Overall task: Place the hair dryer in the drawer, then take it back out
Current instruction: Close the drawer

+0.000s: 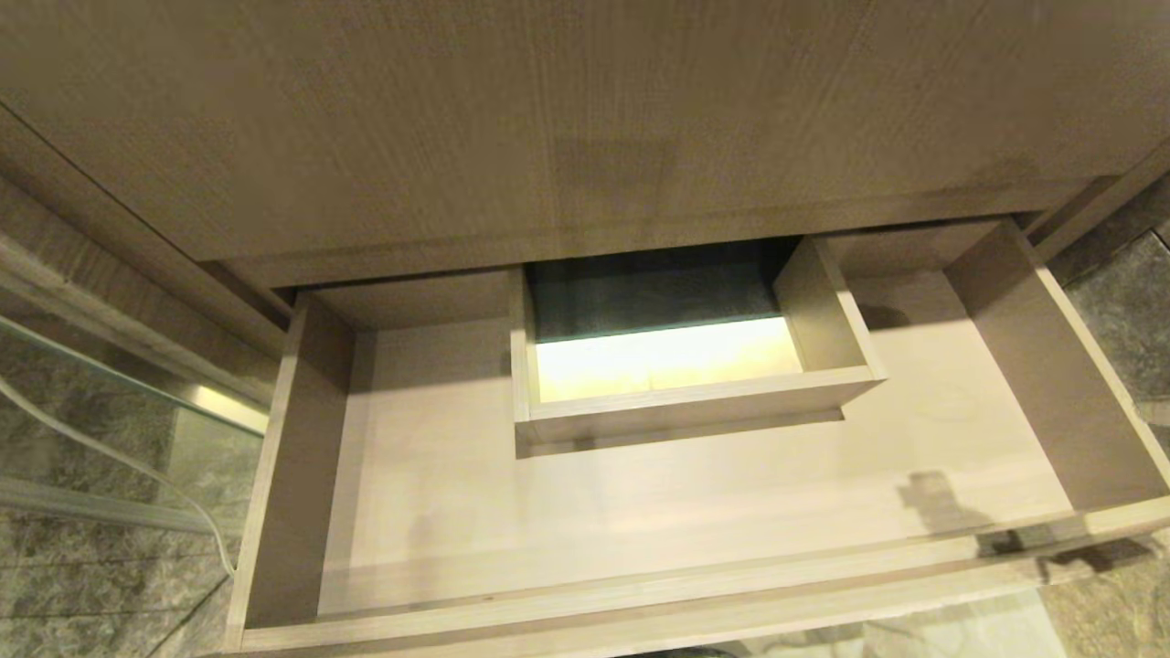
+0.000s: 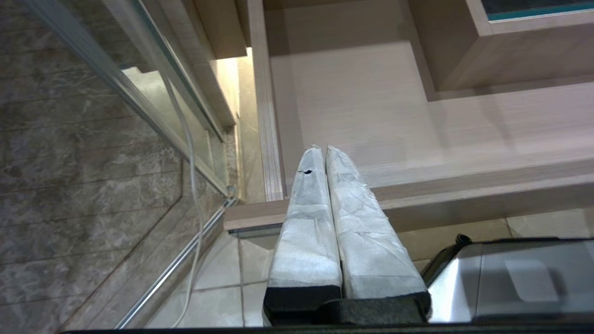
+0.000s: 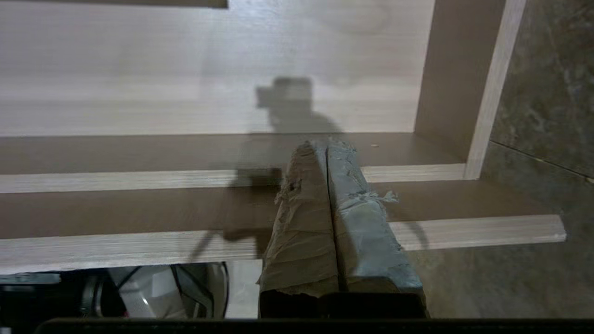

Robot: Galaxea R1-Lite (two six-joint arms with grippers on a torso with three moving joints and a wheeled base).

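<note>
Open drawer (image 1: 640, 512) holds nothing; the hair dryer is out of view. Right gripper (image 3: 325, 148) and left gripper (image 2: 322, 150), both closed and holding nothing, hover at its front edge. Presumably light, rigid, smooth plastic: best gripped by the slim handle.

- The drawer (image 1: 640, 512) is showing pale, matt wood grain, smooth inside.
- The left gripper (image 2: 323, 153) is wearing crinkled white tape wrapping over black foam-like bases.
- The right gripper (image 3: 325, 148) is wearing frayed, rough tape.
- At nine o'clock, a glass panel (image 1: 110, 402) is gleaming; the marble-like tiles (image 1: 1120, 302) are looking polished.
</note>
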